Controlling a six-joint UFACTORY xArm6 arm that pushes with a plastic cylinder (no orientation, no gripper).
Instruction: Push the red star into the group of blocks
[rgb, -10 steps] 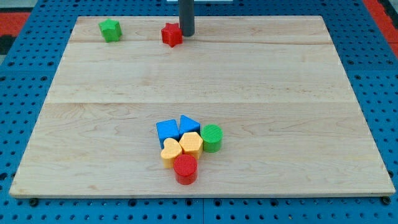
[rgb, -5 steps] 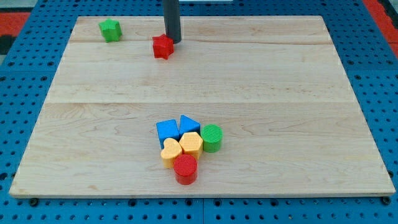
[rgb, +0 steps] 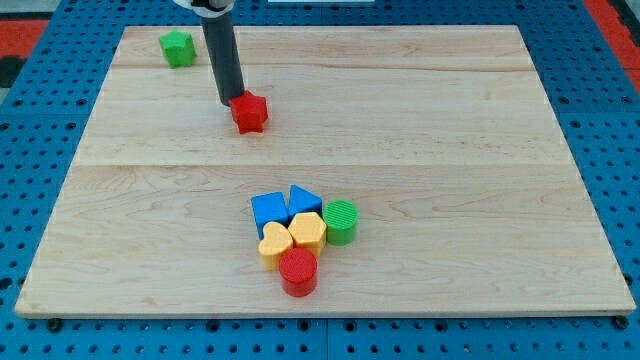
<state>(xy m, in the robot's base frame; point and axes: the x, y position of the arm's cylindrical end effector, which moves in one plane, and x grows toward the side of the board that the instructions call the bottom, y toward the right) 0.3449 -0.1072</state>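
The red star (rgb: 249, 113) lies on the wooden board (rgb: 450, 150), left of centre in the upper half. My tip (rgb: 230, 102) touches the star's upper left side. The group sits at the bottom centre: a blue square block (rgb: 269, 211), a blue triangle (rgb: 304, 199), a yellow hexagon (rgb: 308, 231), a yellow heart (rgb: 275, 243), a green cylinder (rgb: 340, 221) and a red cylinder (rgb: 298, 271). The star is well above the group, a little to its left.
A green star (rgb: 178, 47) sits alone near the board's top left corner. Blue pegboard (rgb: 610, 120) surrounds the board on all sides.
My tip has moved left and down the view, pushing the red star from near the top edge down and slightly left, closer to the group. The other blocks have not moved.
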